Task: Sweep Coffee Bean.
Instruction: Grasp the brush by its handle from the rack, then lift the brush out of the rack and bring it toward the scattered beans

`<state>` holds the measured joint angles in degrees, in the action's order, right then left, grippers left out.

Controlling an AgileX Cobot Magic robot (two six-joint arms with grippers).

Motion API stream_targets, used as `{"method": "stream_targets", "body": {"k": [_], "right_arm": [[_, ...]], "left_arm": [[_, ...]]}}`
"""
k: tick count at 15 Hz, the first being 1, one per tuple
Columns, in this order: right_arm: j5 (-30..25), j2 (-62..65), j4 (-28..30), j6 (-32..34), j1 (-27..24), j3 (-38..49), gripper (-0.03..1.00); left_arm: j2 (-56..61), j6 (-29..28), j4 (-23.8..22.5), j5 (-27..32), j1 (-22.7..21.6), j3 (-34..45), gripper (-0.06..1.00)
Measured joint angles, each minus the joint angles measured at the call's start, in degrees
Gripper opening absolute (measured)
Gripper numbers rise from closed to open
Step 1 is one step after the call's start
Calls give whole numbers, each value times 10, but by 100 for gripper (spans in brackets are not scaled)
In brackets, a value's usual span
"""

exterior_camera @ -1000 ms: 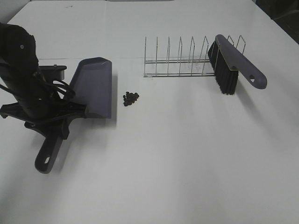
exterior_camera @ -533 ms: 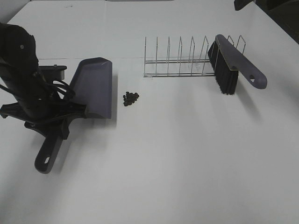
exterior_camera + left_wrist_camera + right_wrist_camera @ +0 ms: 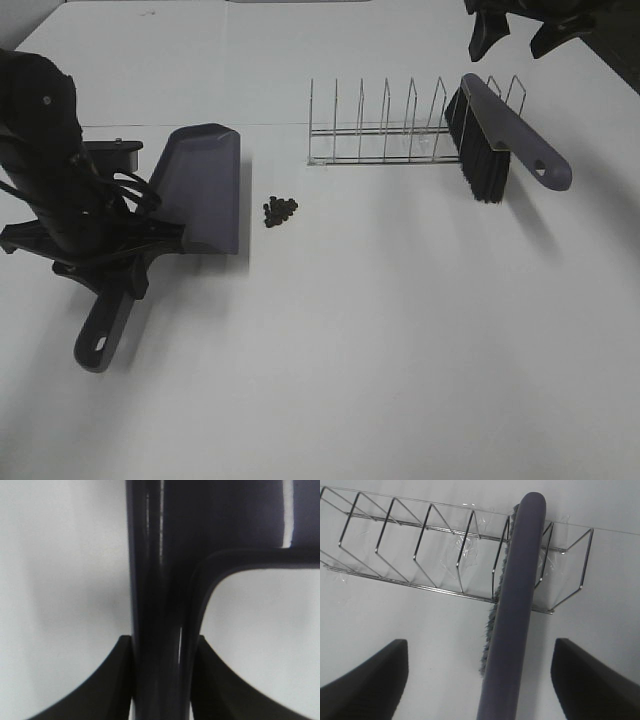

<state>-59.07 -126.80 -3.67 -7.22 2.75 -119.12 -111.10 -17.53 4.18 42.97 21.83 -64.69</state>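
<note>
Near the left edge, grips the dustpan (image 3: 200, 185) by its handle with the left gripper (image 3: 125, 250), jaws clenched on either side of the stem in the wrist view, pan resting on the bench (image 3: 350, 350) with its lip facing right. Just right of that lip and apart from it, the coffee bean (image 3: 280, 210), gathered in one tight dark cluster left of the bench's middle. Further right, toward the far edge, a wire rack (image 3: 385, 135) with the brush (image 3: 505, 145) propped in its right-hand slots, bristles down, handle slanting toward the right edge. Hangs the right gripper (image 3: 518, 25) above the brush near the far right corner, jaws spread wide and empty, one on each side of the handle in the wrist view. Step in hand, by judgement: fetching the brush. To do it well: come down square over the handle, close on its middle rather than on the bristles, lift clear of the wires before swinging left, keep the pan's lip pressed to the bench. No brand, label or writing legible anywhere.
</note>
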Motion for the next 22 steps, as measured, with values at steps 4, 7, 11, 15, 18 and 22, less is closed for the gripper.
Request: {"method": "stream_targets", "body": {"k": [4, 7, 11, 15, 18, 22], "right_arm": [[-3, -56, 10, 21, 0, -26, 66], [-12, -91, 13, 28, 0, -30, 66], [11, -121, 13, 32, 0, -31, 63], [17, -133, 15, 32, 0, -32, 51], [8, -133, 26, 36, -2, -44, 30], [-22, -133, 37, 53, -1, -95, 29]], "left_arm": [[0, 1, 0, -2, 0, 0, 26], [0, 1, 0, -2, 0, 0, 26], [0, 1, 0, -2, 0, 0, 26], [0, 1, 0, -2, 0, 0, 26], [0, 1, 0, -2, 0, 0, 26], [0, 1, 0, -2, 0, 0, 26]]}}
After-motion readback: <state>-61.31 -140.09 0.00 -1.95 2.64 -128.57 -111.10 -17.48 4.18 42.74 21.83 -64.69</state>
